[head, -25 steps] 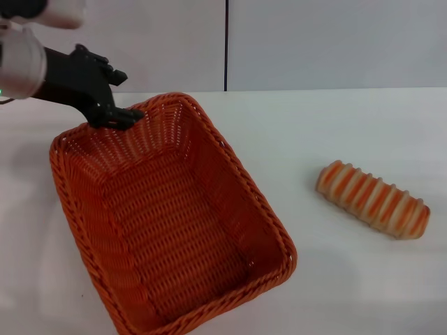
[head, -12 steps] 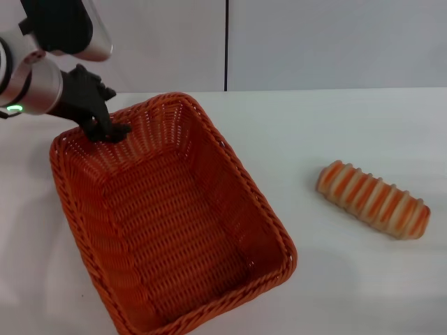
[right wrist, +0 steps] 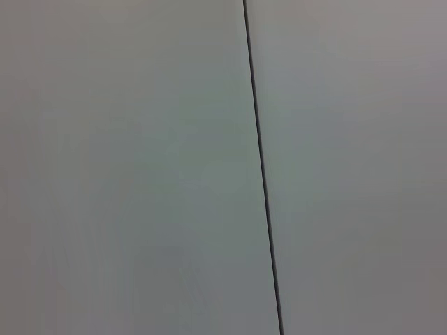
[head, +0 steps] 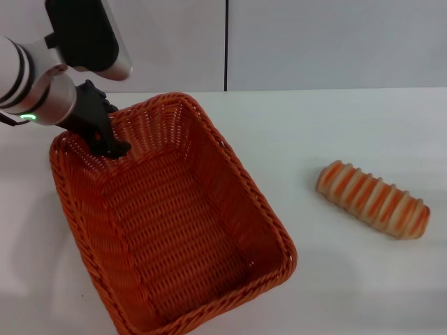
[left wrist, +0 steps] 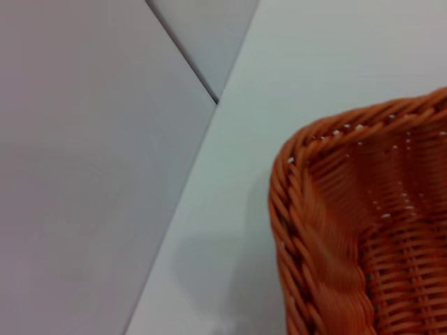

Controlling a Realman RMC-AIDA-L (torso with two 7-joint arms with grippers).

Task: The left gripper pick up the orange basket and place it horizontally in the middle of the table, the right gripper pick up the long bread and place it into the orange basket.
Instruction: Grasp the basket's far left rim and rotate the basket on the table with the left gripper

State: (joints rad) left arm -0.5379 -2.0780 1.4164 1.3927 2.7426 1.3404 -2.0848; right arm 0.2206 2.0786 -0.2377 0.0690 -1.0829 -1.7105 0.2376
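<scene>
Presently, the left hand (head: 112, 145) is seen at about ten o'clock in the head view, reached down over the far left rim of the orange basket (head: 167, 230). Its black tip is set against the inside of the basket's far wall, just below the braided rim; whether it is spread or pressed onto the weave cannot be told, since the dark parts merge together. Behind it, the silver-and-white forearm (head: 31, 87) is carried in from the left edge, with a small green light shown on it.

The orange basket is laid on the white tabletop (head: 328, 272), filling the left and centre of the head view, its long axis turned on a diagonal from ten o'clock towards five o'clock. Nothing is held inside it. In the left wrist view only one rounded corner of the basket (left wrist: 328, 230) is shown, with bare tabletop (left wrist: 230, 230) beside it and a grey wall panel beyond.

The long bread (head: 373, 199) is found at about three o'clock, well apart from the basket, lying flat and slanted on the tabletop.

The right hand is not shown in any view; only a plain grey wall with a dark vertical seam (right wrist: 262, 174) is presented by the right wrist view.
</scene>
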